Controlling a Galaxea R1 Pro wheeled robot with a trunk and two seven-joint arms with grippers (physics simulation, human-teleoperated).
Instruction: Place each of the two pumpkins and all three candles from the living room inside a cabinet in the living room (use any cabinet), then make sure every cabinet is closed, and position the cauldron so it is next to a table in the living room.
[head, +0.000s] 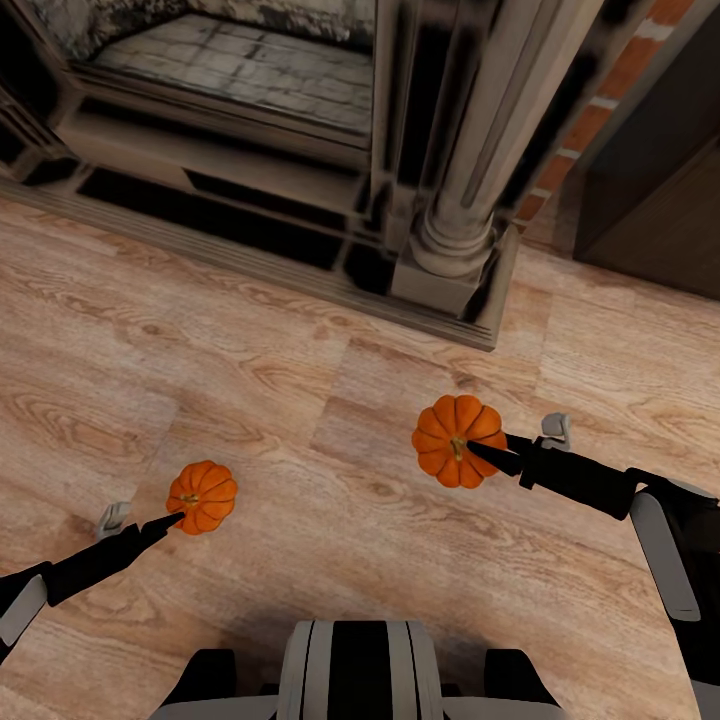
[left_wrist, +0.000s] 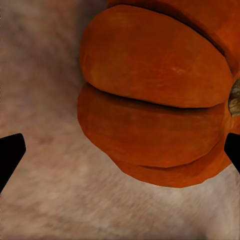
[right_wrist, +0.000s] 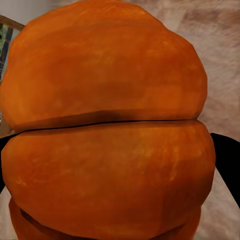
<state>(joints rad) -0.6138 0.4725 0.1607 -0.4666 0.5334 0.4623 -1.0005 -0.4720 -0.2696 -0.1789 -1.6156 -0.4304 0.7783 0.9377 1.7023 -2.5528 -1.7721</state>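
Two ribbed orange pumpkins show over the wood floor. The left pumpkin (head: 202, 496) lies just beyond my left gripper (head: 172, 520). In the left wrist view this pumpkin (left_wrist: 155, 100) sits off to one side, against one black fingertip (left_wrist: 233, 150), with a gap to the other, so the gripper is open. The right pumpkin (head: 459, 441) looks larger and nearer, and my right gripper (head: 478, 452) is shut on it. That pumpkin (right_wrist: 107, 130) spans the whole space between the fingers (right_wrist: 227, 170). The candles and the cauldron are out of view.
A stone fireplace (head: 250, 70) with a raised hearth and a column base (head: 455, 265) stands ahead. Brick wall (head: 600, 100) and a dark-brown wooden unit (head: 650, 200) are at the upper right. Wood floor (head: 330, 520) lies between the arms; my base (head: 360, 670) is below.
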